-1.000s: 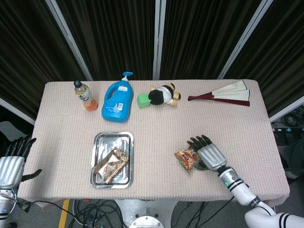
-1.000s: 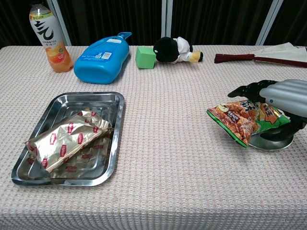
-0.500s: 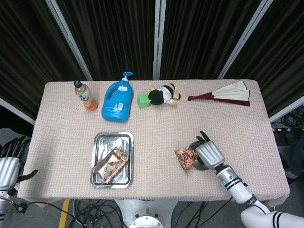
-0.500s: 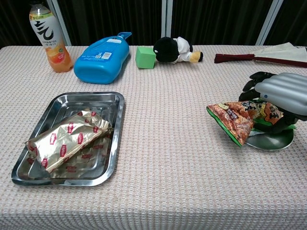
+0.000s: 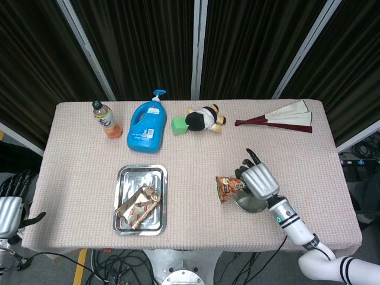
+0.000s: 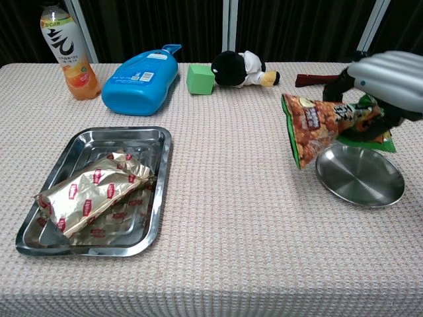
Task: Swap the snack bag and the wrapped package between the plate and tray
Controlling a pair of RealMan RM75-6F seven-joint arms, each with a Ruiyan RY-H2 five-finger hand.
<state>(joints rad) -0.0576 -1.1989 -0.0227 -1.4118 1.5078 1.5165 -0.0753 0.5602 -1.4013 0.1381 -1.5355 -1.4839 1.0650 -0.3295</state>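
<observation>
From the head view, the right hand (image 5: 260,181) grips the snack bag (image 5: 227,188) and holds it lifted, the bag hanging off the hand's left edge above the round steel plate (image 5: 250,203), whose rim shows just below the hand. The wrapped package (image 5: 139,206) lies diagonally in the steel tray (image 5: 141,199) on the left part of the bench (image 5: 196,154). The left hand (image 5: 10,205) sits off the bench's left edge with its fingers spread and nothing in it. Along the far side stand a drink bottle (image 5: 105,119), a blue pump bottle (image 5: 147,125) lying flat, a green cube (image 5: 179,126) touching a plush toy (image 5: 205,118), and a folded fan (image 5: 279,119)

From the chest view, the right hand (image 6: 386,82) holds the snack bag (image 6: 324,125) clear of the plate (image 6: 360,175), which lies bare beneath it. The bag tilts, its orange end pointing down and left. The package (image 6: 92,191) rests inside the tray (image 6: 142,228), well apart from the plate. The left hand does not show here
</observation>
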